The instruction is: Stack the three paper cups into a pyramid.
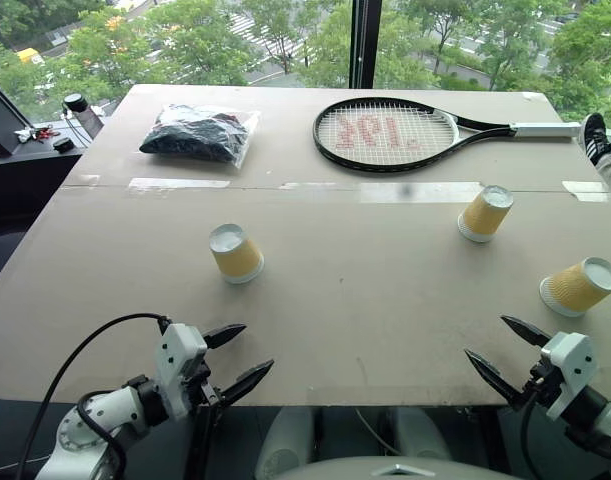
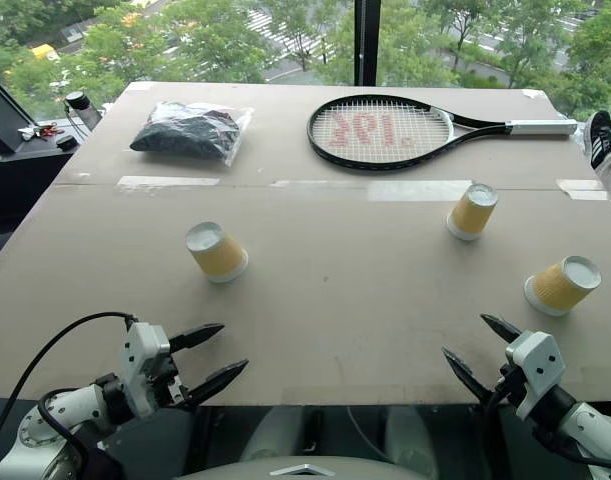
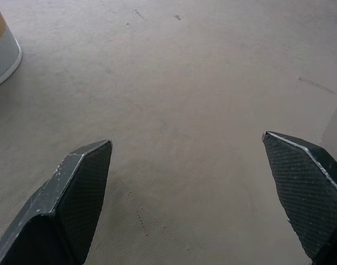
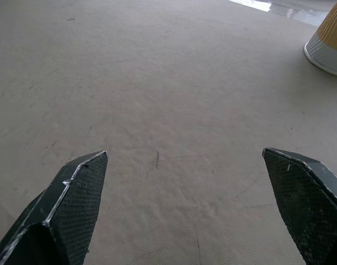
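Note:
Three paper cups stand apart on the tan table, each upside down with its white base up. One cup (image 1: 235,253) is left of centre, one (image 1: 485,213) right of centre near the tape line, and one (image 1: 580,286) by the right edge. My left gripper (image 1: 257,347) hovers open at the near edge, a short way in front of the left cup (image 3: 3,49). At the near right my right gripper (image 1: 485,337) is open too, with the right-of-centre cup (image 4: 328,47) well ahead of it. Both grippers (image 3: 186,138) (image 4: 185,152) are empty.
A tennis racket (image 1: 385,133) lies at the far side, handle to the right. A clear bag of black stuff (image 1: 197,133) sits at the far left. Tape strips (image 1: 420,191) cross the table (image 1: 365,300). A shoe (image 1: 595,135) shows at the right edge.

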`<state>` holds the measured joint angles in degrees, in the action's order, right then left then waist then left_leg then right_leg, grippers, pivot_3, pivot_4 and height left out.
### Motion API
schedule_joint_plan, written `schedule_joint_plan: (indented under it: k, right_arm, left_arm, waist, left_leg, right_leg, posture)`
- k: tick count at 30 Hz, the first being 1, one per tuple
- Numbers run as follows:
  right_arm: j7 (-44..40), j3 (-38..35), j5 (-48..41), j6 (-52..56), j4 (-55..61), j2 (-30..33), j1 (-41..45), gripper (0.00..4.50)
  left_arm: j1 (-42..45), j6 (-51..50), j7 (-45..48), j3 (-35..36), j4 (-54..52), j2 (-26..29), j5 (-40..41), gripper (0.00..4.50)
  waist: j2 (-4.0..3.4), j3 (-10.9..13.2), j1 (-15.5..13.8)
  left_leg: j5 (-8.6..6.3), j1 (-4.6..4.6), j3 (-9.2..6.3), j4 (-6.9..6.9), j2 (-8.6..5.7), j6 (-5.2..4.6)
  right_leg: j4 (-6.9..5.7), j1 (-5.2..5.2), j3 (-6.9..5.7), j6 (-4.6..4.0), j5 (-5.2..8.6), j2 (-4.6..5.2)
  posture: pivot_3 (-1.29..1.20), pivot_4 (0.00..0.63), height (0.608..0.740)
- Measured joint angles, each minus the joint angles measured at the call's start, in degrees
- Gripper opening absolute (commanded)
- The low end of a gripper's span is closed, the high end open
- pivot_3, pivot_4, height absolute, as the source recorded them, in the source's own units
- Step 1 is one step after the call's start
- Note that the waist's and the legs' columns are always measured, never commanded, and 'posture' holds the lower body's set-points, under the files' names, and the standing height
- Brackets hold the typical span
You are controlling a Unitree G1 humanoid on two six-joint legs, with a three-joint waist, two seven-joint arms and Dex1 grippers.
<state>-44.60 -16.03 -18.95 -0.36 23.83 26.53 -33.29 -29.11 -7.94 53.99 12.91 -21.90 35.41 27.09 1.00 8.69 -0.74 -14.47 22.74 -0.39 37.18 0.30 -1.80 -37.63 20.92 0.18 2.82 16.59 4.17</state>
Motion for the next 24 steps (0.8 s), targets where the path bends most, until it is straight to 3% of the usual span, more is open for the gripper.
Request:
schedule_joint_plan:
  k: [6, 16, 24]
  right_arm:
    - [-1.32, 3.11, -4.75, 2.84, 3.48, 0.96, 4.67, 4.45]
    - [-8.32, 7.41, -18.77, 12.00, 12.73, 9.61, 18.87, 4.45]
    - [-11.67, 8.75, -21.99, 14.63, 15.77, 13.67, 20.16, 4.45]
  left_arm:
    - [2.80, -2.22, -2.84, 1.49, -2.16, -2.91, 5.27, 4.50]
    - [4.89, -6.73, -10.62, 10.85, -1.90, -4.93, 11.29, 4.50]
    - [19.46, -10.69, -14.97, 10.62, 4.29, 0.59, 7.75, 4.50]
  waist:
    - [-0.02, 0.00, 0.10]
    - [0.01, 0.01, -0.15]
    - [0.07, 0.00, -0.17]
  left_leg:
    - [0.00, -0.01, -0.01, 0.01, 0.02, 0.00]
    - [-0.01, 0.06, -0.15, 0.05, 0.00, -0.03]
    - [-0.01, 0.07, -0.25, 0.10, -0.09, -0.03]
  right_leg:
    - [-0.01, 0.00, -0.01, 0.00, 0.00, 0.00]
    - [0.01, -0.03, -0.24, 0.20, -0.11, -0.05]
    - [-0.01, -0.14, -0.36, 0.24, -0.13, -0.10]
  posture:
    - [0.00, 0.150, 0.740]
    - [0.00, 0.150, 0.740]
    - [0.00, 0.150, 0.740]
